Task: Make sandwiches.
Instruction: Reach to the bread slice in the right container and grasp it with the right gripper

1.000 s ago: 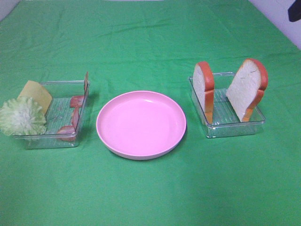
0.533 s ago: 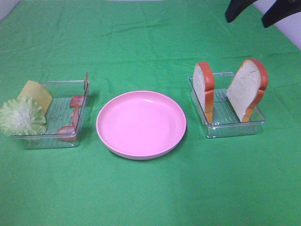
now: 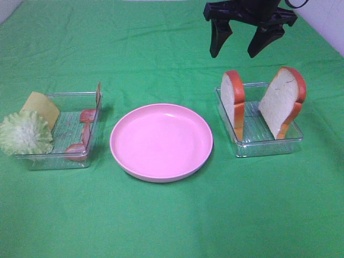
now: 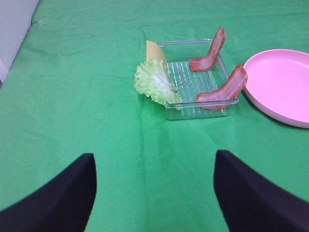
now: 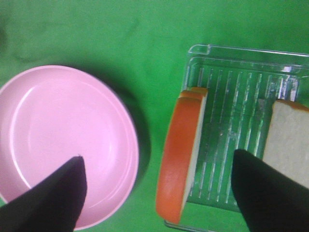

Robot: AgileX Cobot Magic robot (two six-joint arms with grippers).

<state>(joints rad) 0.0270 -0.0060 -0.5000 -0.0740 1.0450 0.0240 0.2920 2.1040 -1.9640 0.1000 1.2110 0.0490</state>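
Observation:
Two white bread slices with orange-brown crust stand upright in a clear tray at the right: one at its left end, one leaning at its right. My right gripper hangs open and empty above and behind them; in the right wrist view it straddles the left slice. A second clear tray at the left holds pale green lettuce, a yellow cheese slice and reddish bacon strips. My left gripper is open and empty, well short of that tray.
A round pink plate lies empty between the two trays on the green cloth. It also shows in the right wrist view and at the edge of the left wrist view.
My right gripper has come in from the far right edge, moving left and down toward the bread tray. Food, trays and plate have not moved.

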